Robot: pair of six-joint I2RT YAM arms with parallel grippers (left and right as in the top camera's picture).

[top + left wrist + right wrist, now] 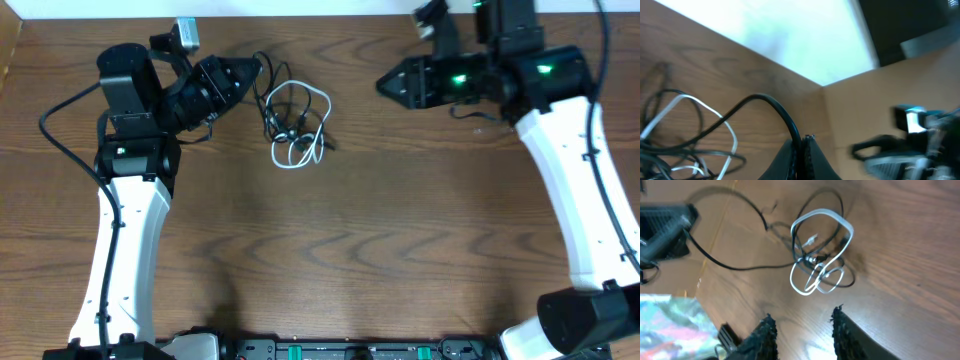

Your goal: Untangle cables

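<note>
Right now your left gripper [256, 72] is pressed shut, its two fingers [810, 157] together with no gap showing. It is clamped on a black cable [760, 98]. In the left wrist view that cable arches up and runs straight down into the closed fingertips. This gripper sits at the upper left edge of the tangle of cables [296, 125], almost touching its outer loops.

Your right gripper [385, 85] stands apart, with a clear gap between its two dark fingers [767, 332]. Nothing lies between them and they touch nothing. It hangs well to the right of the tangle, tips pointed toward it, and open space lies between the two.

The tangle itself hangs in the air over the wooden table [350, 250], between your two grippers and much nearer the left one. A white cable [815, 213] makes the brightest loops in it: one wide loop on the side away from the left gripper and smaller loops bunched below. Thin black cords cross through and around the white loops, and small plug ends sit near the middle of the bunch. From the tangle's left side, the single black cable leads off toward the left gripper.
</note>
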